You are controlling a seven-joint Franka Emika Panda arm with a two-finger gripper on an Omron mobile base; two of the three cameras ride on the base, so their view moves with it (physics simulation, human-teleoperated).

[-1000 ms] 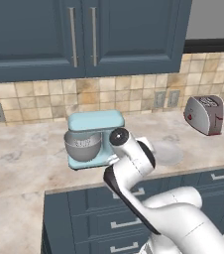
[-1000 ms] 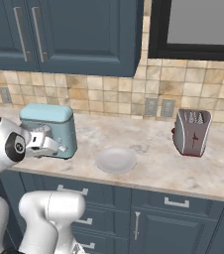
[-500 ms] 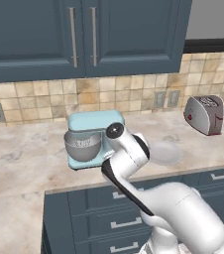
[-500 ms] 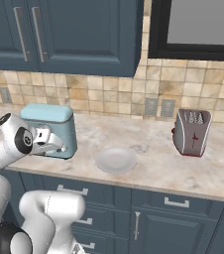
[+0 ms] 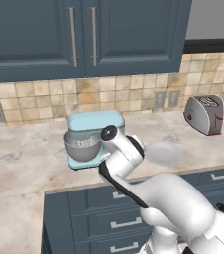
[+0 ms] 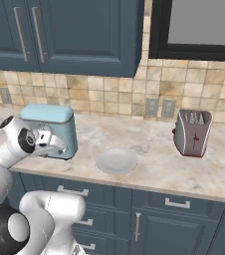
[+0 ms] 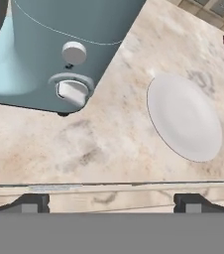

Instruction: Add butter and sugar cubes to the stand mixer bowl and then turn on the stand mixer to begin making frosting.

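Observation:
The light-blue stand mixer (image 5: 95, 130) (image 6: 51, 128) stands on the marble counter. Its grey metal stand mixer bowl (image 5: 81, 147) sits under the head. In the hand view the mixer's side (image 7: 59, 44) fills the upper left, with a round knob (image 7: 74, 52) and a white lever dial (image 7: 73, 92) on it. My gripper (image 6: 56, 146) (image 7: 111, 203) hovers just off that side, above the counter's front edge, open and holding nothing. The butter and the sugar cubes are out of view.
A round white plate (image 5: 163, 153) (image 6: 116, 160) (image 7: 186, 116) lies bare on the counter right of the mixer. A silver toaster (image 5: 205, 115) (image 6: 193, 132) stands further right. Blue cabinets hang above, and drawers run below the counter edge.
The arm's elbow has swung a little and the hand has edged closer to the mixer's side. The jaws have stayed open.

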